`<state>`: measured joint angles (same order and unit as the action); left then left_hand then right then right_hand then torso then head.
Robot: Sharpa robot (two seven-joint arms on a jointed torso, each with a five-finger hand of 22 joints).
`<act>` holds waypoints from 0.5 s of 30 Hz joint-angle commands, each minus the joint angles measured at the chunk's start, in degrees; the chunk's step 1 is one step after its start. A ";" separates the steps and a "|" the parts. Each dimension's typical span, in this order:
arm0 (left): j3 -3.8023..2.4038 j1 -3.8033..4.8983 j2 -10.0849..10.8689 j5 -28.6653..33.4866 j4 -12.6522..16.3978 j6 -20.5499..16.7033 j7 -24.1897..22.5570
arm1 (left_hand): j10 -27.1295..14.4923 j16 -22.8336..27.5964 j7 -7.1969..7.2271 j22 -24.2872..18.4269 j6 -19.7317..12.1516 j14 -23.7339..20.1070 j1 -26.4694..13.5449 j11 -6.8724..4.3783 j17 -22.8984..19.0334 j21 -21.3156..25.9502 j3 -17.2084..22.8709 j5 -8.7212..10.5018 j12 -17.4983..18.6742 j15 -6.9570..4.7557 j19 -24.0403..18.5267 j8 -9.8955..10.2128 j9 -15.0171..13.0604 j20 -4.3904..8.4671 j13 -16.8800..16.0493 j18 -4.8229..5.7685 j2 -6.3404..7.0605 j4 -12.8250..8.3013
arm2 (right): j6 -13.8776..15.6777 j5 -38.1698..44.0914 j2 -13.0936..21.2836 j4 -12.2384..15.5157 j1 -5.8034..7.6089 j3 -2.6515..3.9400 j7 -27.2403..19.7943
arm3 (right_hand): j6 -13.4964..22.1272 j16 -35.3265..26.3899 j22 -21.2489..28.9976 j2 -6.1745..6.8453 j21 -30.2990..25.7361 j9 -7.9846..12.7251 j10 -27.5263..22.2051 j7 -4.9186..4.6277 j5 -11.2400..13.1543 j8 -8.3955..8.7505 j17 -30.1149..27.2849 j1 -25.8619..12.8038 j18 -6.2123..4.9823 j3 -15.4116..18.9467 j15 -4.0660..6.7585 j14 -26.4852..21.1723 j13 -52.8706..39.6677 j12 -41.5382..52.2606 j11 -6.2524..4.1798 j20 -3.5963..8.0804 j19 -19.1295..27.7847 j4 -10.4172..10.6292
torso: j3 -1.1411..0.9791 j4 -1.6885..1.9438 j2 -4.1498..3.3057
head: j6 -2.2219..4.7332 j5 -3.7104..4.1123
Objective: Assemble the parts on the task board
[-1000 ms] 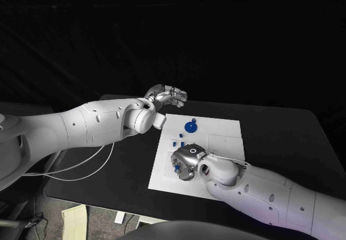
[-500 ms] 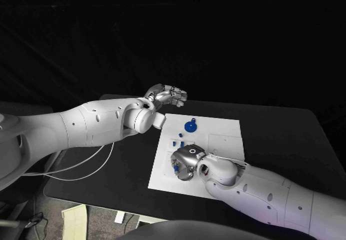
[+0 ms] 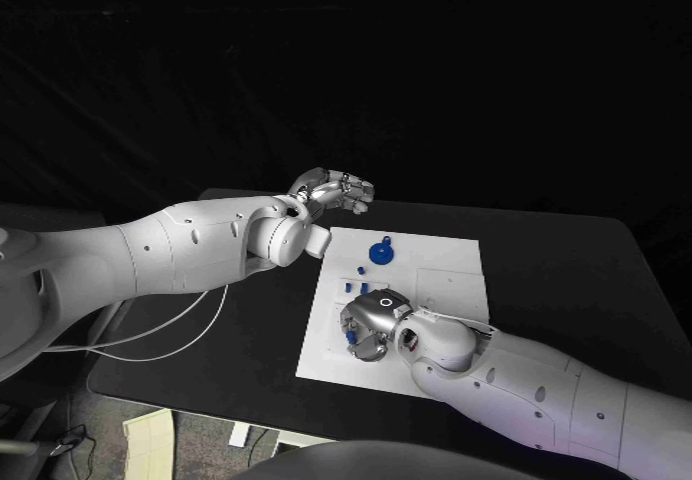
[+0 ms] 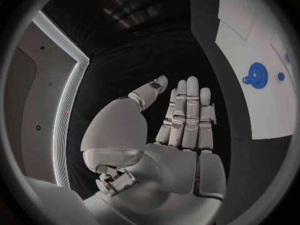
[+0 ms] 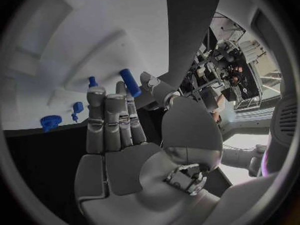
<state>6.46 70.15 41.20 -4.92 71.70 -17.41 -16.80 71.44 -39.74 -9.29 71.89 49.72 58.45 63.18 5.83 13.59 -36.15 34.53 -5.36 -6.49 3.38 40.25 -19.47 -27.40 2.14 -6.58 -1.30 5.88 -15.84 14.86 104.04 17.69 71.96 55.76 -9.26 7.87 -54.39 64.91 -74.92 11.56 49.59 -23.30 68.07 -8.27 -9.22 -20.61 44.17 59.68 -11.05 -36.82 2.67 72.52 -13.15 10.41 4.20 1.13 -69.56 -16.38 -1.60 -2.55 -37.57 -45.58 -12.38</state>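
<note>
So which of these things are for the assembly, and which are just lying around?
For the job: task board, blue gear, small blue pieces, blue peg at the right hand.
Lying about: white cable, pale box on the floor.

Dim scene around my arms, black table point(image 3: 577, 270) and backdrop swallowing detail, white task board point(image 3: 433, 290) the brightest patch, soft sheen on my left hand point(image 4: 181, 135), wrist views bowed at the rim, dark-framed, edges blurred

Your inventory: one black table point(image 3: 562, 270); one white task board point(image 3: 447, 275) lying flat at its middle, nearer the front edge.
</note>
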 commanded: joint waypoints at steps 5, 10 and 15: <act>-0.06 0.11 -0.06 0.26 0.13 0.39 -0.24 | -0.40 0.38 0.01 0.10 -0.57 0.44 0.52 0.16 0.12 0.40 -0.15 -0.03 0.24 0.04 0.38 -0.22 0.09 0.12 0.09 -0.38 0.11 0.24 | 3.72 -0.66 0.29 0.17 -0.05 -0.03 -0.23 | 1.14 0.25 -0.44 1.03 -0.11 0.31 -1.35 -0.29 -0.65 0.78 -0.17 0.92 -3.95 0.51 -0.77 -0.14 0.17 -0.58 0.40 0.16 0.51 0.08 | 0.01 0.02 0.01 | 0.00 0.04; -0.06 0.11 -0.02 0.26 0.07 0.35 -0.23 | -0.40 0.40 0.01 0.10 -0.58 0.44 0.53 0.16 0.14 0.42 -0.15 -0.02 0.24 0.04 0.38 -0.22 0.10 0.12 0.10 -0.38 0.11 0.24 | 4.83 -1.46 0.86 0.92 -0.04 -0.02 -0.57 | 2.01 0.30 -0.36 1.69 -0.27 0.58 -2.34 -0.70 -0.79 1.30 -0.23 1.34 -3.95 0.60 -1.13 -0.40 0.34 -0.96 0.77 0.12 0.74 0.14 | 0.01 0.01 0.01 | 0.05 0.06; -0.06 0.11 0.06 0.26 0.01 0.38 -0.20 | -0.41 0.42 0.01 0.11 -0.59 0.44 0.53 0.17 0.17 0.43 -0.15 -0.01 0.24 0.04 0.38 -0.22 0.10 0.12 0.10 -0.38 0.12 0.23 | 5.26 -2.19 1.93 2.49 -0.02 0.00 -0.96 | 4.24 0.43 -0.39 3.25 -0.53 1.04 -5.40 -1.64 -2.89 2.41 -0.25 0.89 -3.95 2.29 -2.16 -1.28 1.07 -2.08 1.83 0.01 1.48 0.10 | 0.00 -0.03 0.03 | 0.12 0.02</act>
<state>6.46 70.15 41.30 -4.92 71.64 -17.41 -16.72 71.44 -39.52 -9.29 71.93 49.72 58.46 63.18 5.83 13.70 -35.92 34.53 -5.36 -6.49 3.38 40.24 -19.47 -27.35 2.15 -6.53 -1.30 5.88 -15.84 18.68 102.71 19.38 73.95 55.76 -9.26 7.78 -50.24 65.14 -74.91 14.54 49.25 -22.29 62.95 -9.96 -11.96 -18.34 44.00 60.51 -11.02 -34.69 0.88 71.20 -12.17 8.46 5.97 1.12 -68.33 -16.29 -1.59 -2.55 -37.55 -45.53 -12.33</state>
